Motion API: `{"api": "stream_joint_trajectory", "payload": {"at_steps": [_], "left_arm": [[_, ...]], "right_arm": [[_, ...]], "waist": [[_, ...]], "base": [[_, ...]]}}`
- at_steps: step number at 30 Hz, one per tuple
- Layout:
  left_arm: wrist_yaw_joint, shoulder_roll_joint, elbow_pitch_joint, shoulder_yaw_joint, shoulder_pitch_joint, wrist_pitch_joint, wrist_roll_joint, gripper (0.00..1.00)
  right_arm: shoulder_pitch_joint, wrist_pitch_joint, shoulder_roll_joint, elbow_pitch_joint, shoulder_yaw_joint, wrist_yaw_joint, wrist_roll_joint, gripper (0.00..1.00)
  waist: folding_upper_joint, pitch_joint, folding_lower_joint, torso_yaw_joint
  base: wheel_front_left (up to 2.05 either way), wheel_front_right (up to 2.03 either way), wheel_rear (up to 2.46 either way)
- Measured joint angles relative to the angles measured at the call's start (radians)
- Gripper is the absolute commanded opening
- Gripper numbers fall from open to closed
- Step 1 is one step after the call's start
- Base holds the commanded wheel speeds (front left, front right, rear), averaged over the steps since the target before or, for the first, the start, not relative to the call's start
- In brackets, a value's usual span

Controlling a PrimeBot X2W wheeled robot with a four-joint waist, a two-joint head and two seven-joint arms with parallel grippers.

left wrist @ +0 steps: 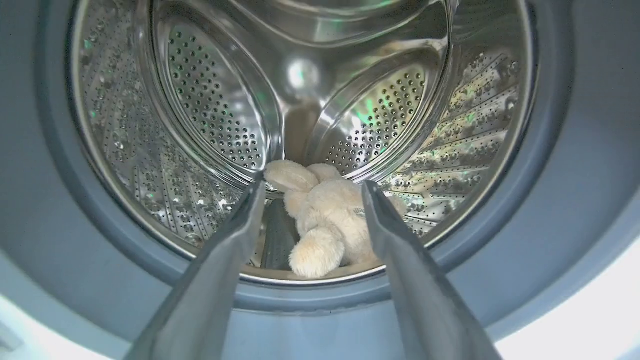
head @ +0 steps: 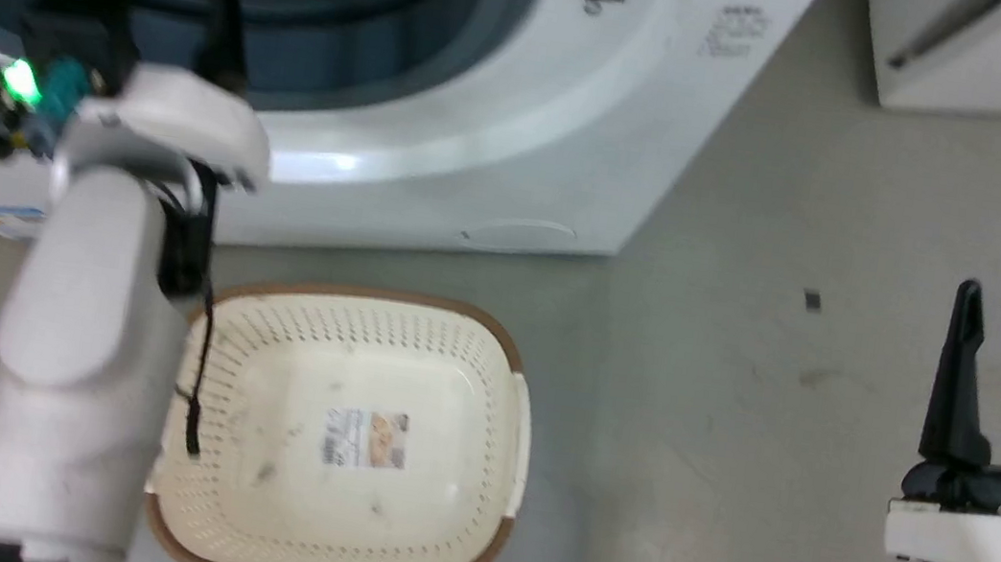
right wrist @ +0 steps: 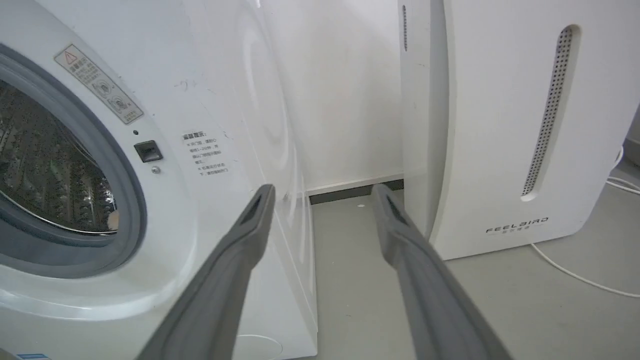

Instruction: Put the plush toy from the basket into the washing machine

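Left tool [left wrist: 314,183] wide, plush toy [left wrist: 327,222] beyond, inside the washing machine [left wrist: 210,100]

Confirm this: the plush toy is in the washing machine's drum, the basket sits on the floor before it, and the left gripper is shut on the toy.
Wrong on one point: the left gripper is open, and the plush toy lies free in the drum beyond its fingers, as the left wrist view shows. The basket and washing machine are as stated.
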Motion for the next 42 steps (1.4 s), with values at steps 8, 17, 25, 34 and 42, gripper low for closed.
{"api": "stream_joint_trajectory", "payload": {"at_steps": [8, 17, 25, 34, 42], "left_arm": [[-0.012, -0.053, -0.156, 0.032, 0.250, 0.000, 0.017, 1.00], [-0.018, -0.095, -0.305, 0.022, 0.513, 0.000, 0.062, 1.00], [-0.025, -0.111, -0.353, 0.003, 0.695, 0.000, 0.079, 1.00], [-0.024, -0.115, -0.370, 0.001, 0.777, 0.000, 0.086, 1.00], [-0.025, -0.115, -0.370, 0.001, 0.783, 0.005, 0.086, 0.00]], "right_arm": [[0.060, 0.000, 0.000, 0.014, 0.021, 0.000, -0.021, 1.00], [0.136, 0.000, 0.000, 0.026, 0.033, 0.000, -0.022, 1.00], [0.207, 0.000, 0.000, 0.042, 0.039, 0.000, -0.031, 1.00], [0.274, 0.000, 0.000, 0.048, 0.040, 0.000, -0.035, 1.00], [0.276, 0.002, 0.000, 0.049, 0.042, 0.000, -0.037, 0.00]], "waist": [[0.0000, -0.139, -0.0001, 0.068], [0.0000, -0.268, -0.0001, 0.120], [0.0000, -0.358, -0.0001, 0.132], [0.0000, -0.424, -0.0002, 0.128], [0.0000, -0.430, -0.0001, 0.127]], "base": [[0.00, 0.00, 0.00], [0.00, 0.00, 0.00], [0.00, 0.00, 0.00], [0.00, 0.00, 0.00], [0.00, 0.00, 0.00]]}}
